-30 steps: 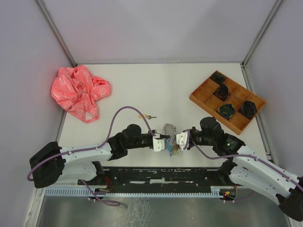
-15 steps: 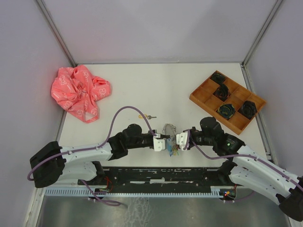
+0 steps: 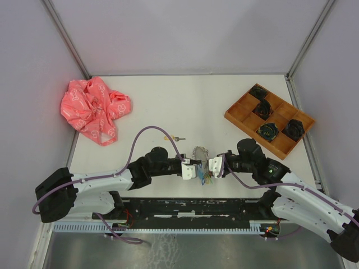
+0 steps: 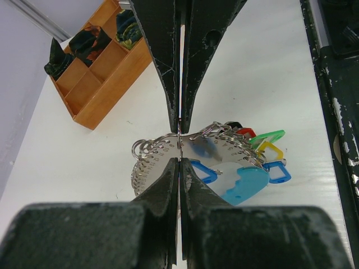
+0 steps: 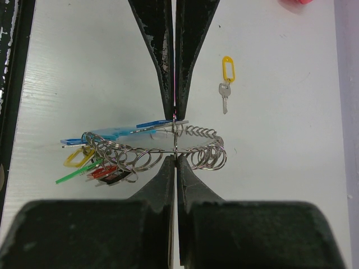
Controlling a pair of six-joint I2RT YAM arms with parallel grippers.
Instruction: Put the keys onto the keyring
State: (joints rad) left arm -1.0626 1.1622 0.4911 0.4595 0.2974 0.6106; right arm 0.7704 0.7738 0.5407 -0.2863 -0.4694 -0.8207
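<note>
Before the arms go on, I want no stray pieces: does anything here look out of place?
One key with a yellow tag lies alone, apart from the keyring bundle that the left gripper and right gripper pinch. A crumpled pink bag sits at the far left. Nothing looks spilled or damaged.

Top view, lower centre: keyring bunch (image 3: 199, 152) is half covered, way too small to read. Left wrist view chops the wooden tray (image 4: 115, 84) at the top edge.

claw (image 4: 179, 163) clamped, keyring (image 4: 150, 161) between (coloured tags (image 4: 247, 182)); tray (image 4: 106, 84) behind
</note>
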